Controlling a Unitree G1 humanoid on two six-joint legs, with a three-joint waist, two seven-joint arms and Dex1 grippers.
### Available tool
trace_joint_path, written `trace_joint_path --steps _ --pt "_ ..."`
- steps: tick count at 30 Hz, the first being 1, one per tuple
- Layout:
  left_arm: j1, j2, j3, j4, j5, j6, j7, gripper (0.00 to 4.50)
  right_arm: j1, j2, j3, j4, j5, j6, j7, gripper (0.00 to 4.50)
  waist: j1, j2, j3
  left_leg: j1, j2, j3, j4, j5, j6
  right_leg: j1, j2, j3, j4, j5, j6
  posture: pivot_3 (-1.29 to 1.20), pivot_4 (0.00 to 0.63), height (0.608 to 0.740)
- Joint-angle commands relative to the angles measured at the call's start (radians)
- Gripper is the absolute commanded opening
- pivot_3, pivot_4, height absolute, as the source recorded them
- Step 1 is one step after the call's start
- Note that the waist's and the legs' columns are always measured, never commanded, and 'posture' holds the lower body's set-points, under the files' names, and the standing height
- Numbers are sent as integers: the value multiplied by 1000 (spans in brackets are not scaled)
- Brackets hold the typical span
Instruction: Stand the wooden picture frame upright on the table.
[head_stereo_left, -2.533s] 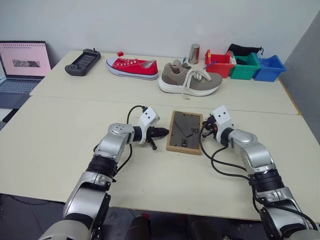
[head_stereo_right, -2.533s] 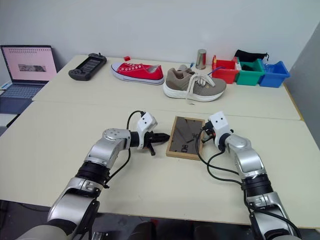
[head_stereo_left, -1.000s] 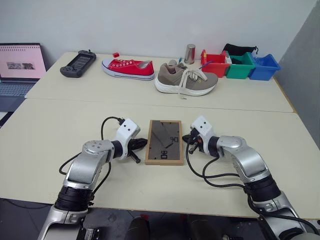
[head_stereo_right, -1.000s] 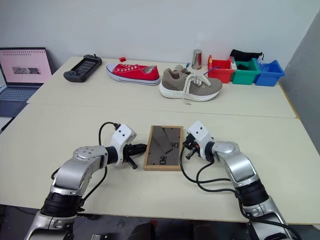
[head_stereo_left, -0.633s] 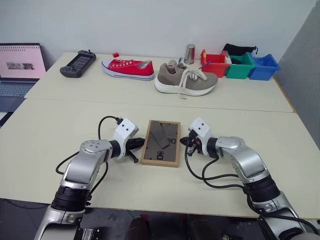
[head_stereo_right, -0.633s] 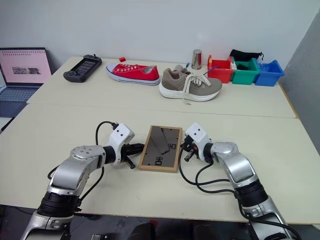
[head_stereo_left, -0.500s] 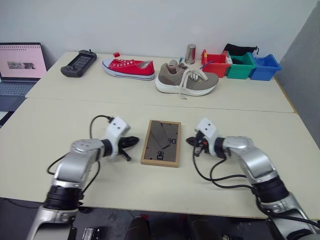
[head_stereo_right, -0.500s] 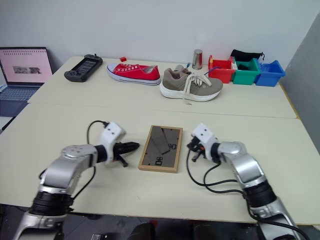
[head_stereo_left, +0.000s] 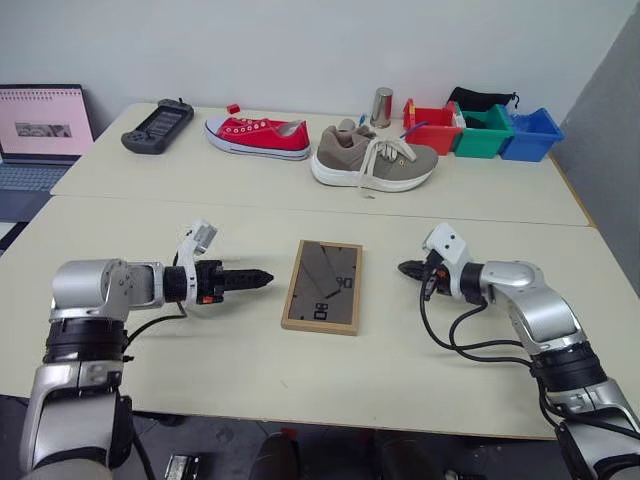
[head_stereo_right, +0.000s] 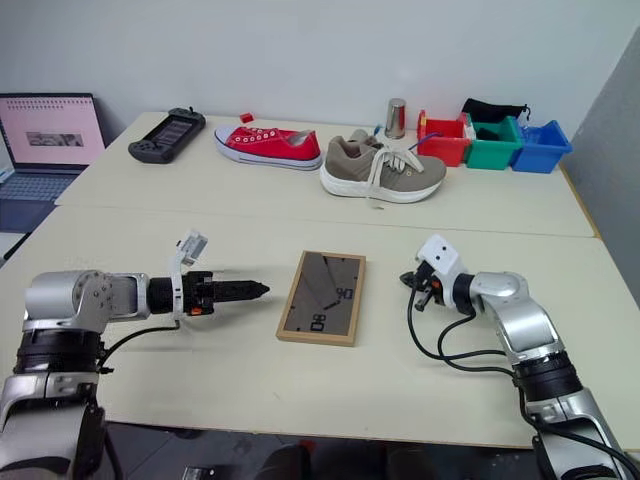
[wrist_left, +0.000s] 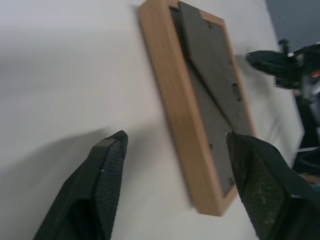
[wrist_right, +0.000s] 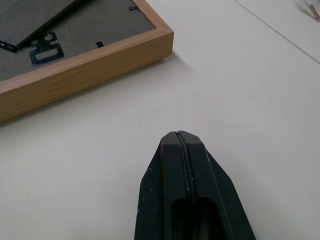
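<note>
Item: wooden picture frame. Location: flat on the table, dark back up, between the two pincers and touching neither; just ahead of the left gripper, well apart from the right gripper.

Pincer state: left spread wide, empty; right clenched tight, empty.

Risk: a one-sided push likely slides or spins the frame rather than lifting it; the thin edge may slip from the fingers; stood with the stand folded, it likely topples.

Appearance: light wood border, dark grey backing, slanted fold-out stand lying flat, small metal hanger.
</note>
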Motion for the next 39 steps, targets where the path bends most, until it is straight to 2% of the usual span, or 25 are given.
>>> trace_joint_path --steps 1,2,10,14,17,25,37,39 --pt "-21 17 -52 38 -44 64 -49 4293 -21 18 6 -26 -4 -21 -11 0 -2 0 0 0 0 0 0 0 0 0 0 0 0 0 0 0 150 740" --pt "-26 16 -63 49 -49 68 -55 4484 -20 23 9 -29 -6 -20 -15 0 -2 0 0 0 0 0 0 0 0 0 0 0 1 0 0 0 150 740" --pt "-44 14 -160 93 -37 25 -103 4484 6 50 44 -67 -14 3 -37 0 1 0 0 1 0 0 1 0 0 0 0 0 1 0 0 0 150 740" --pt "-61 -22 -191 146 -14 -3 -97 4484 16 69 71 -91 -14 19 -37 0 4 0 0 1 0 0 1 0 0 1 0 0 1 0 0 0 150 740" --pt "-74 -62 -209 158 -17 -10 -101 4484 1 122 112 -83 -25 28 -58 0 8 0 0 1 -1 0 1 0 0 1 0 0 1 0 0 0 150 740" --pt "-58 -82 -235 76 -64 38 -134 4484 -38 195 144 -44 -52 21 -85 0 23 0 0 1 -1 0 1 0 0 2 -1 0 0 0 0 0 150 740" --pt "20 -71 -230 -27 -96 35 -122 4484 -57 212 135 -16 -62 12 -107 0 26 0 0 1 0 0 0 0 0 1 -1 0 0 0 0 0 150 740" --pt "22 -83 -217 -11 -87 19 -106 4122 -58 215 134 -18 -63 15 -108 0 26 0 0 1 -1 0 1 0 0 1 -1 0 0 0 0 0 150 740"
